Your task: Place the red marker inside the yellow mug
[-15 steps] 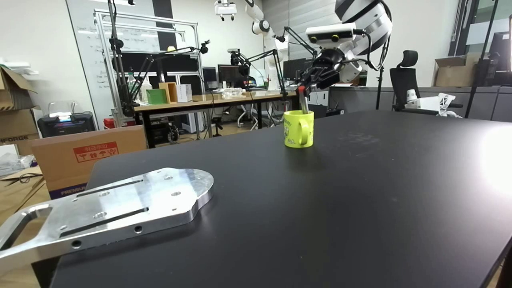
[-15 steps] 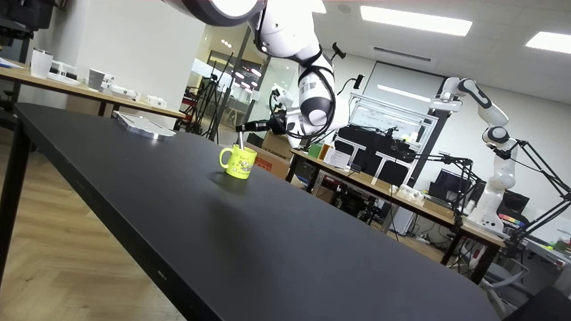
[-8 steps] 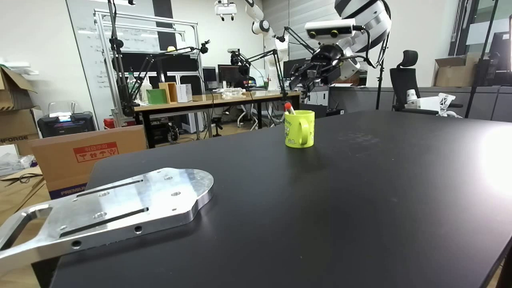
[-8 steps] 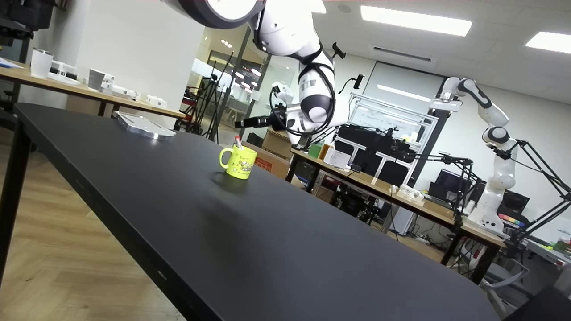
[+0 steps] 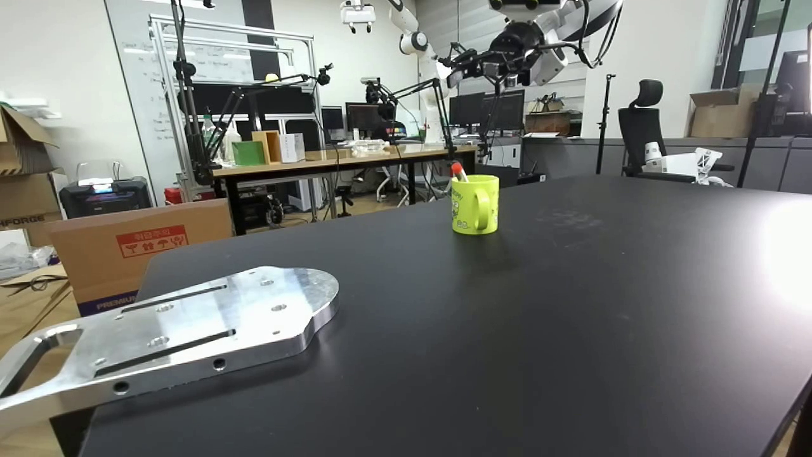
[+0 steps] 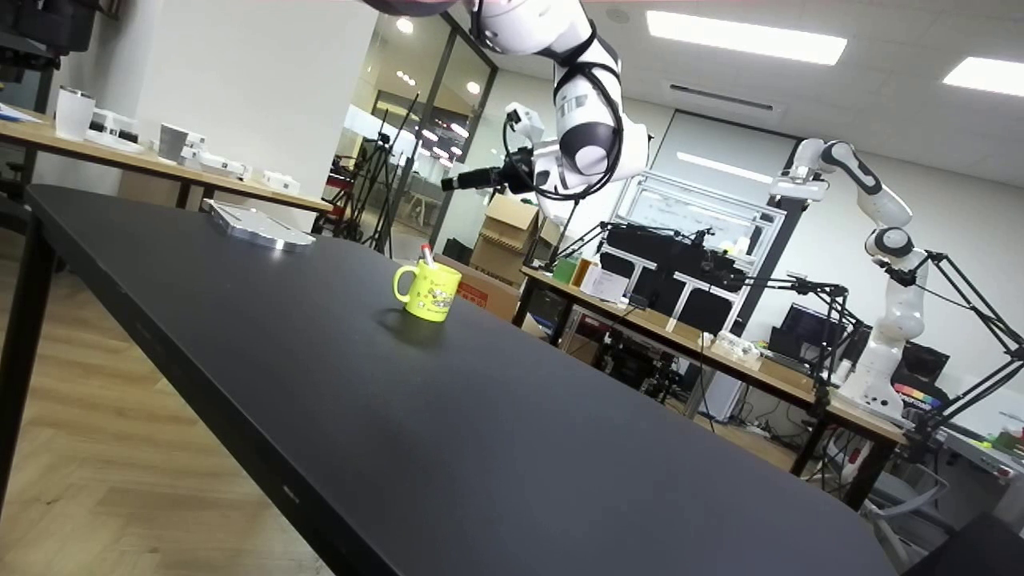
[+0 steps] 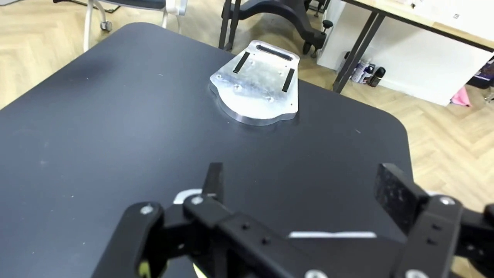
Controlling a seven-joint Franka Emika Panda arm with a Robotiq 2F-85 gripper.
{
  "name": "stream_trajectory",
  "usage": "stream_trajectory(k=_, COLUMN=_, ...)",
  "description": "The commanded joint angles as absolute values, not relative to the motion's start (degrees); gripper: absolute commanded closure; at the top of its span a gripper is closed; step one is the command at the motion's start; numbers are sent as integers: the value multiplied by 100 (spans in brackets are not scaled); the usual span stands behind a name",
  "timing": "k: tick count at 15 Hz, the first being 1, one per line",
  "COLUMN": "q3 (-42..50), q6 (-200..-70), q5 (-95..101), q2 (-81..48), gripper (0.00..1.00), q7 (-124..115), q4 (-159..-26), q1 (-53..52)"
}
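Note:
In both exterior views the yellow mug stands upright on the black table. The red marker leans inside it, its red end poking above the rim and its lower part hidden by the wall. My gripper is spread wide with nothing between its fingertips, and an exterior view has the gripper well above the mug, apart from it. Behind the gripper's linkage, only slivers of yellow from the mug show at the bottom of the wrist view, where the marker is hidden.
A thick silver metal plate lies by one table edge, also seen in both exterior views. Cardboard boxes stand beyond the black table. A wooden desk with equipment is farther off.
The gripper has opened and let go of the marker, which now tilts against the mug's rim. The arm has since risen away from the mug. The mug has hardly moved.

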State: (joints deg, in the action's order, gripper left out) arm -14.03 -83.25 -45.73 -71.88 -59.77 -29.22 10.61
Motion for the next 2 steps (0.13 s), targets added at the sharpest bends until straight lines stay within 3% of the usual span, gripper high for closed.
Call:
stream_trajectory(k=1, q3=-1403, q6=-8325, q5=-4573, q2=-7191, gripper=0, q7=-5973, q4=-2924, q1=1061)
stream_trajectory(k=2, q3=-1403, q6=-8325, q5=-4573, q2=-7193, gripper=0, q7=-5969, q4=-2926, q1=1061)
